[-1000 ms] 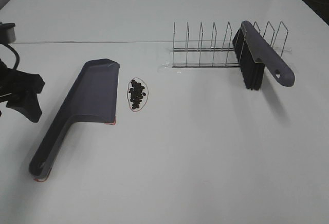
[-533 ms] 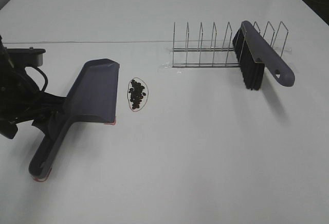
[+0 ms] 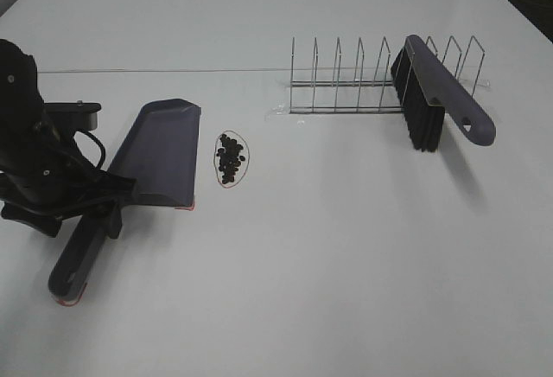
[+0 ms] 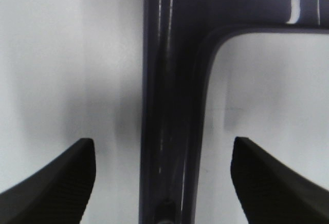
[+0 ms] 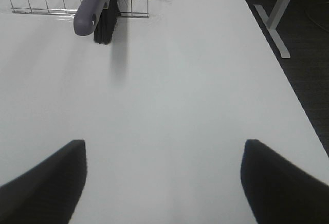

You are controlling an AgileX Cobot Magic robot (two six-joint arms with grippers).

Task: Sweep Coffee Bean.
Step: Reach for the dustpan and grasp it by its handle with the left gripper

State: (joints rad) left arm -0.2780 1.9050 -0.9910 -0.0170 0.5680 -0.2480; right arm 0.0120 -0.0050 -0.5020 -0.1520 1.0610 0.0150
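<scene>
The coffee beans (image 3: 231,157) lie in a small dark cluster inside a thin red string loop, just right of the dustpan's mouth. The dark purple dustpan (image 3: 160,148) lies flat with its handle pointing toward the front left. My left gripper (image 3: 95,208) is open and straddles the handle (image 4: 169,131), one finger on each side, apart from it. The purple brush (image 3: 432,92) leans in the wire rack and also shows in the right wrist view (image 5: 97,3). My right gripper (image 5: 164,183) is open and empty over bare table, out of the exterior high view.
A wire dish rack (image 3: 363,79) stands at the back right and holds the brush. The table's right edge (image 5: 277,70) drops off to a dark floor with a table leg.
My left arm has swung in from the left edge and now sits over the dustpan handle with its fingers either side. The dustpan, beans and brush have not moved.
</scene>
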